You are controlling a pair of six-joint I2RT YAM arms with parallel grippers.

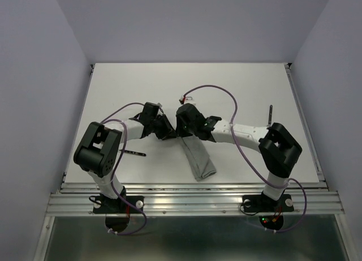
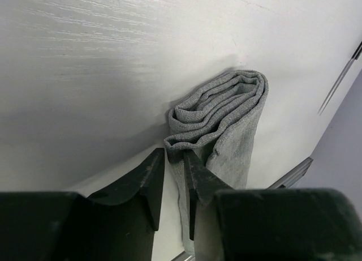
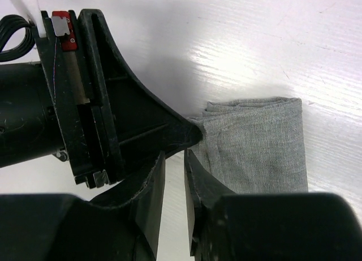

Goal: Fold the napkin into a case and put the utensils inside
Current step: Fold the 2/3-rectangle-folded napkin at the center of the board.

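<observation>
Left wrist, case (image 2: 226, 119) just beyond left hand (image 2: 174, 157)

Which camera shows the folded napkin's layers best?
Left wrist: it looks into the napkin's end, where the stacked folds show. The top view gives only a narrow strip; the right wrist shows its flat upper face.

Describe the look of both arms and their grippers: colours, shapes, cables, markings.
Both arms are built alike: the left arm and right arm have white tube links between chunky black joint housings. A thin purple cable loops along each. The left gripper and right gripper are matte black, with two flat, wedge-shaped fingers. A small red tag marks the left gripper's body.
</observation>
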